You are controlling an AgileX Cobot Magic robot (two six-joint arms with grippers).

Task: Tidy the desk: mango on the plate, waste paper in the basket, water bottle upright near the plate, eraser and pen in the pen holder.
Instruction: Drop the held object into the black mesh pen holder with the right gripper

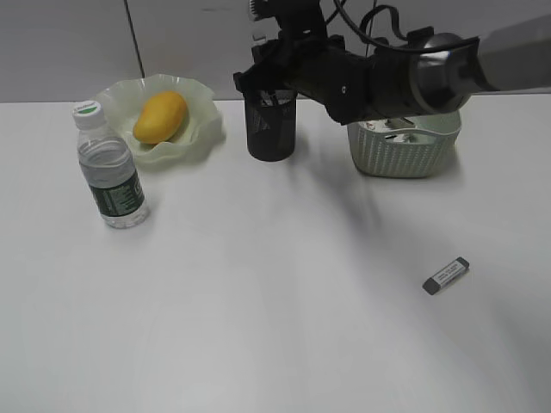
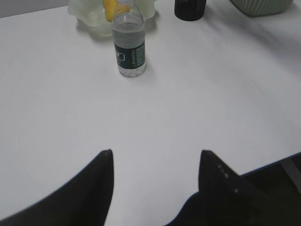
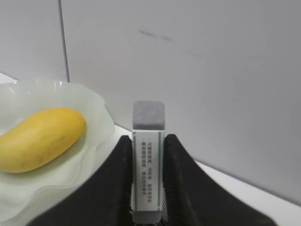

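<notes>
On my right wrist feed, the right gripper (image 3: 148, 188) is pinching a grey rectangular eraser in a white printed paper sleeve (image 3: 148, 165), held upright between the two black fingers (image 3: 117, 183). In the exterior view that claw hangs just over the black wire-mesh cylindrical pen holder (image 1: 271, 129). A second grey sleeved eraser (image 1: 446, 275) lies well apart on the plain white desk (image 1: 275, 327), toward the front right.

My left gripper (image 2: 155, 188) stands spread over bare tabletop, holding nothing. Ahead of it, the small clear water bottle with a white cap and dark green label (image 1: 109, 168) stands upright just beside the pale green translucent ruffled plate (image 1: 202, 116), and the yellow-orange oval mango (image 1: 160, 117) rests on that plate.

The pale green woven-pattern plastic basket (image 1: 405, 155) sits right of the pen holder, partly behind the arm. A grey panelled wall (image 1: 69, 43) backs the desk.
</notes>
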